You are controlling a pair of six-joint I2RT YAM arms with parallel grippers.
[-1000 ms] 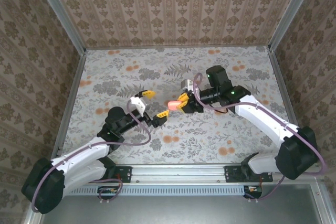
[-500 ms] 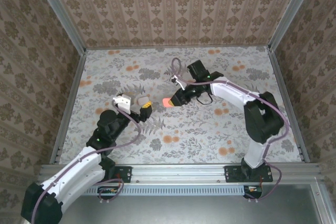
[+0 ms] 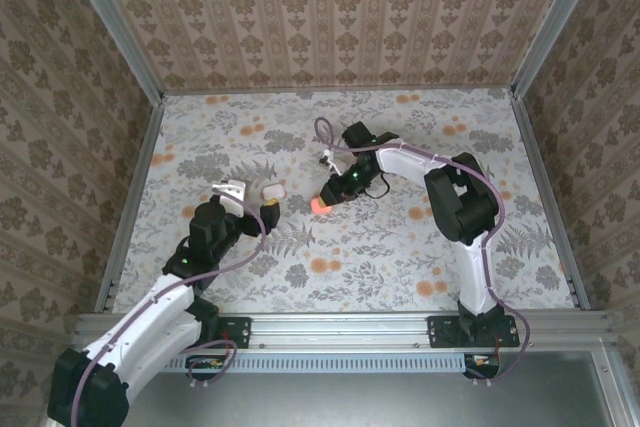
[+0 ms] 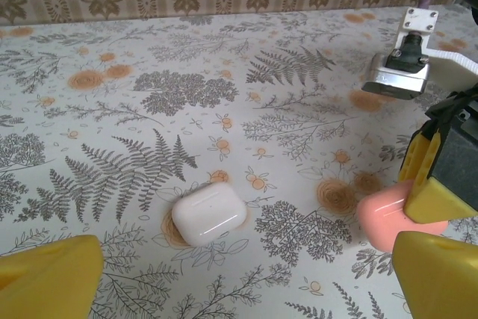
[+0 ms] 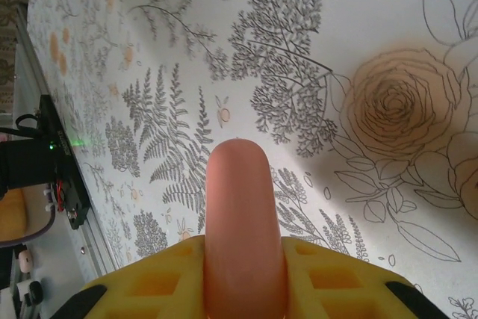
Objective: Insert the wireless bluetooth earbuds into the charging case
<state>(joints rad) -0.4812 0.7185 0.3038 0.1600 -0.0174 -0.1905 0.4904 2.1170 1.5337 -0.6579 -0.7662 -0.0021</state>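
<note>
Right hand (image 3: pixel 330 196) clenched on pink case (image 5: pixel 240 214), mid-counter (image 4: pixel 149 50).
We note the left hand (image 4: pixel 243 285) released and spread wide, with the white case (image 4: pixel 210 215) lying shut just ahead of it.

The white case (image 4: pixel 210 215) is smooth, hard plastic with a soft gloss. At its 3 o'clock in the left wrist view, the pink case (image 4: pixel 385 218) looks smooth and matt, like silicone or satin plastic. The right gripper (image 5: pixel 240 243) has yellow fingers (image 5: pixel 321 278) of matt moulded plastic with square recesses; the left gripper (image 4: pixel 246 282) has fingers (image 4: pixel 52 274) of the same matt yellow plastic. A bracket (image 4: pixel 399 80) at 1 o'clock is bare, shiny metal. The table (image 3: pixel 420 247) has a matt floral printed cover, whether paper or cloth I cannot tell. The rail (image 3: pixel 340 325) at its 6 o'clock edge is brushed metal. The right arm (image 3: pixel 410 159) has a glossy white plastic shell.
</note>
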